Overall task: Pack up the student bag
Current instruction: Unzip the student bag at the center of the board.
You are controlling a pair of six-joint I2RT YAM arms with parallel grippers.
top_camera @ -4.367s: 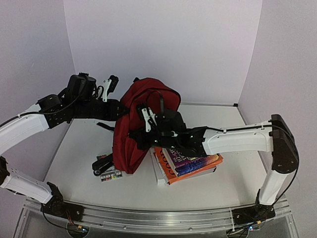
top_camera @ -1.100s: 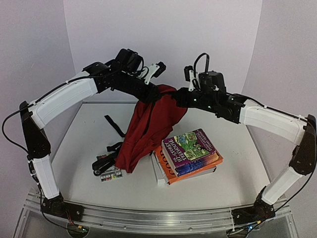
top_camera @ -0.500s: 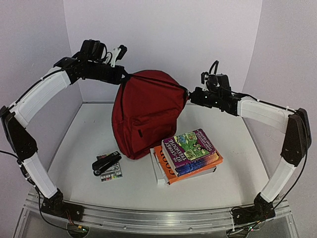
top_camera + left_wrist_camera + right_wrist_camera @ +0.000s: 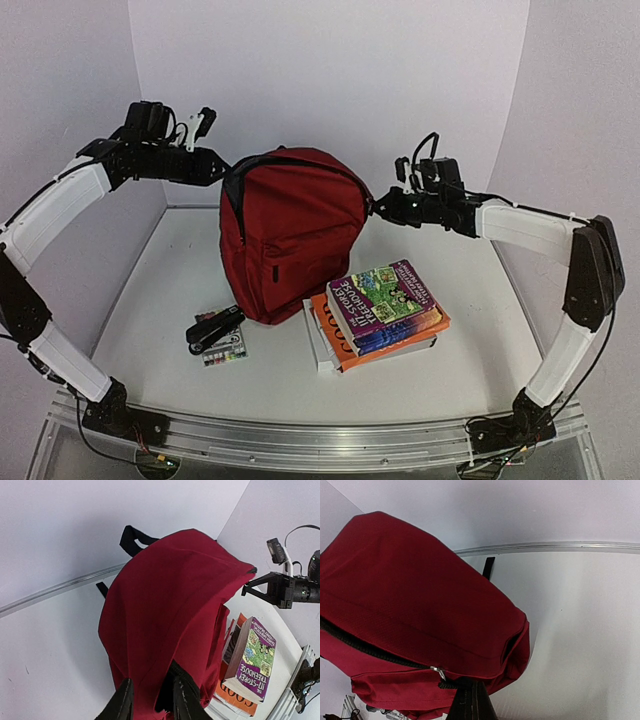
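Note:
The student bag (image 4: 290,230), a dark red backpack with black zippers, stands upright on the table, held at the upper right corner. My left gripper (image 4: 222,172) is opening at the bag's upper left edge. In the left wrist view the fingers (image 4: 125,702) are apart beside the black zipper of the bag (image 4: 170,605). My right gripper (image 4: 378,205) is shut on the bag's upper right corner. In the right wrist view its fingers (image 4: 470,702) are pressed together at the zipper's end on the bag (image 4: 410,605). The bag's zippers look closed and its lining is hidden.
A stack of books (image 4: 385,312) with a purple one on top lies right of the bag, also in the left wrist view (image 4: 252,662). A black stapler (image 4: 215,328) and a small colourful box (image 4: 225,351) lie at the bag's front left. Walls stand close behind and at both sides.
The bag went from standing turned sideways to hanging limp between both grippers, then spread wide and upright. Both arms rose and moved apart, the left one further left.

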